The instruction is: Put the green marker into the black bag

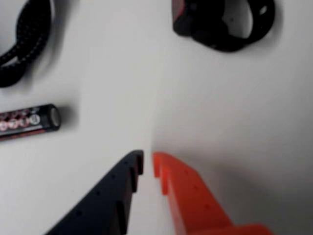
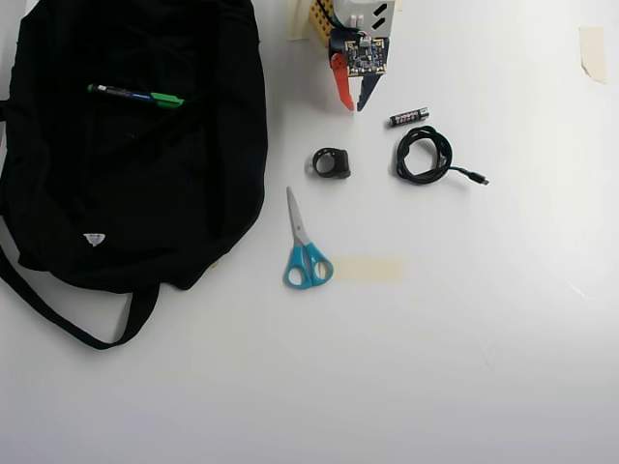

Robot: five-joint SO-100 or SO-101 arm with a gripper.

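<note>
The green marker (image 2: 135, 96) lies flat on top of the black bag (image 2: 126, 193) near its upper left in the overhead view, green cap to the right. The bag fills the left side of that view, its strap trailing at the lower left. My gripper (image 2: 353, 104) is at the top centre, right of the bag and far from the marker. In the wrist view its black and orange jaws (image 1: 147, 164) are nearly together with only a thin gap, and hold nothing. Marker and bag are out of the wrist view.
An AAA battery (image 2: 408, 116) (image 1: 29, 121) and a coiled black cable (image 2: 426, 155) (image 1: 22, 39) lie right of the gripper. A small black ring-shaped object (image 2: 332, 162) (image 1: 222, 22) sits just below it. Blue-handled scissors (image 2: 304, 246) and a tape strip (image 2: 368, 269) lie in the middle.
</note>
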